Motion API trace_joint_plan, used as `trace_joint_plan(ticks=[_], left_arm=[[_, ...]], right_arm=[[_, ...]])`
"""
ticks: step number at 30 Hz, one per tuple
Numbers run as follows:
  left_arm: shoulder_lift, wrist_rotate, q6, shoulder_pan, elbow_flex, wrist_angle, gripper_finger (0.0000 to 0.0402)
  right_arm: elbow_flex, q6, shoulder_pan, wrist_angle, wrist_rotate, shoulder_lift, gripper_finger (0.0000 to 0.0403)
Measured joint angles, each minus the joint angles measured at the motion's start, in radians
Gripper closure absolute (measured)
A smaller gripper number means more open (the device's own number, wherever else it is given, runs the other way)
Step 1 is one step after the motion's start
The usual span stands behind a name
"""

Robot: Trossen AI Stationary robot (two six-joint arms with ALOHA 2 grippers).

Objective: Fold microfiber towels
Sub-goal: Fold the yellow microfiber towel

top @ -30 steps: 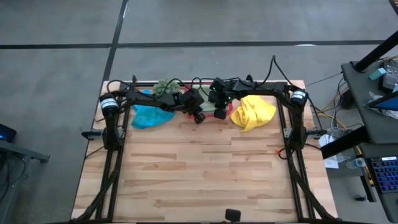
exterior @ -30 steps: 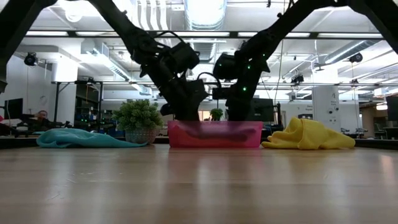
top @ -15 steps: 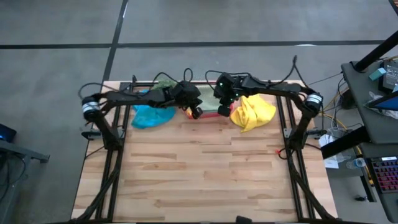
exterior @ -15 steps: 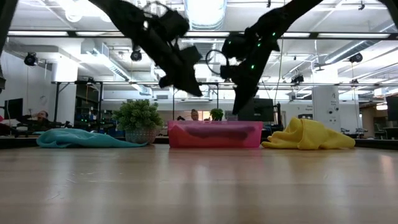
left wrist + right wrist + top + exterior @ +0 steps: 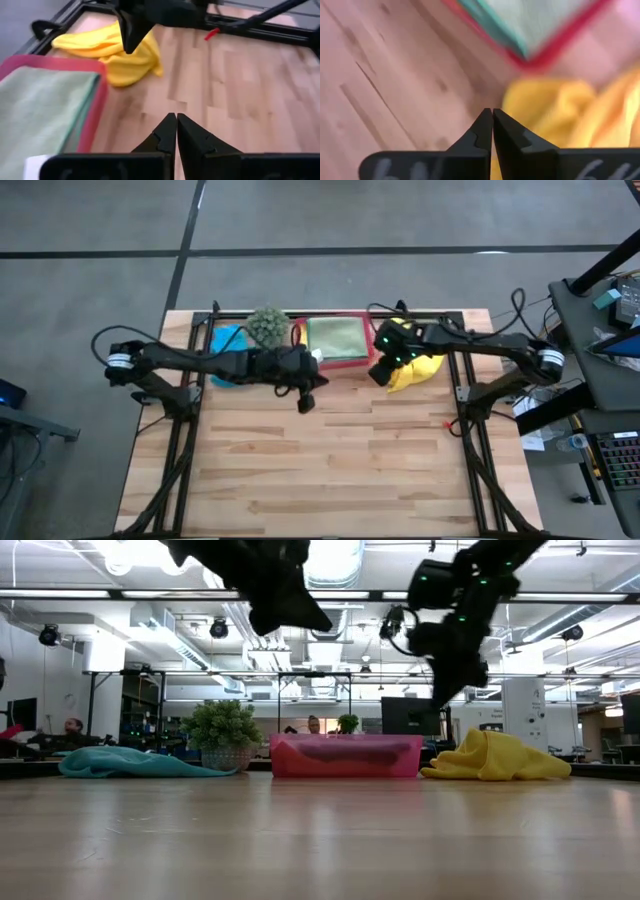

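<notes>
A folded light green towel (image 5: pixel 335 336) lies flat in the pink tray (image 5: pixel 340 363) at the table's far edge. A crumpled yellow towel (image 5: pixel 420 363) rests on the table right of the tray. A teal towel (image 5: pixel 228 340) lies in a heap left of it, partly behind my left arm. My left gripper (image 5: pixel 306 403) hangs shut in the air in front of the tray's near left corner, empty; its fingers meet in the left wrist view (image 5: pixel 176 119). My right gripper (image 5: pixel 379 375) is shut and empty above the yellow towel's (image 5: pixel 555 107) left edge.
A small spiky green plant (image 5: pixel 268 325) stands between the teal towel and the tray. The wide wooden table top (image 5: pixel 330 460) stretches toward the near edge. Both arms' dark frames run along the table's left and right sides.
Both grippers have risen out of the tray, staying shut. My left gripper has drawn back toward the near edge. My right gripper has gone toward the right, over the yellow towel, and has rolled. The green towel stays in the tray, now uncovered.
</notes>
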Motion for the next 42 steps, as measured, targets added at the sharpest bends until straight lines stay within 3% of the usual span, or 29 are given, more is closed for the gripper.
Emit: trace_joint_plan(ticks=[6,14,21,29,33,38,42], left_arm=[[-0.004,0.0,-0.002,-0.069,-0.003,0.0,0.0401],[-0.004,-0.021,-0.023,-0.11,-0.003,0.009,0.0401],[-0.003,-0.053,-0.055,-0.11,-0.021,0.037,0.0402],[-0.002,-0.059,-0.077,-0.111,-0.036,0.072,0.0402],[-0.002,-0.059,-0.08,-0.111,-0.038,0.071,0.0402],[-0.002,-0.06,-0.079,-0.111,-0.038,0.072,0.0402],[-0.002,-0.06,-0.079,-0.111,-0.04,0.102,0.0402]], right_arm=[[-0.089,0.154,0.003,-0.119,0.016,-0.093,0.0389],[-0.149,0.257,0.032,-0.19,0.108,-0.148,0.0343],[-0.164,0.281,0.033,-0.173,0.266,-0.113,0.0288],[-0.186,0.209,0.04,-0.07,0.234,-0.034,0.0254],[-0.188,0.17,0.042,-0.058,0.234,0.004,0.0273],[-0.18,0.156,0.084,-0.063,0.233,-0.026,0.0368],[-0.154,0.142,0.161,-0.102,0.233,-0.096,0.039]])
